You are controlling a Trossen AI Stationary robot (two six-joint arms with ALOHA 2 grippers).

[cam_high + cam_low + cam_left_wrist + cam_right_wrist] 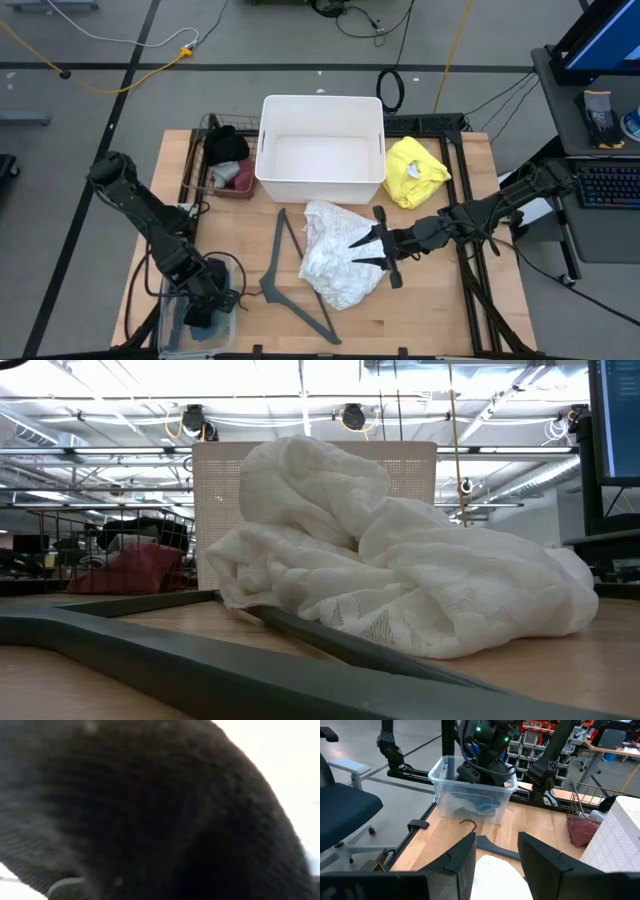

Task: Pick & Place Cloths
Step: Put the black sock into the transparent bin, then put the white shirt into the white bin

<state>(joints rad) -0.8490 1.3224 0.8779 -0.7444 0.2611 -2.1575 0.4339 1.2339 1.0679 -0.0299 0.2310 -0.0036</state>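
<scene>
A lacy white cloth (335, 255) (400, 570) lies bunched on the table, partly over a grey hanger (285, 285). My right gripper (358, 252) (495, 855) is open above the cloth's right side, and its fingers hover well clear of the cloth (495, 880). My left gripper (205, 305) (485, 770) reaches down into a clear plastic bin (470, 795) at the near left corner. Dark knit fabric (150, 795) fills its wrist view. Bluish cloth (470, 807) lies in that bin. A yellow cloth (415, 170) rests right of the white tub.
A white tub (322, 98) stands at the far middle of the table. A wire basket (205, 150) to its left holds black and maroon cloths (228, 160). The hanger's arms (200, 650) run across the near middle. Bare wood lies at the near right.
</scene>
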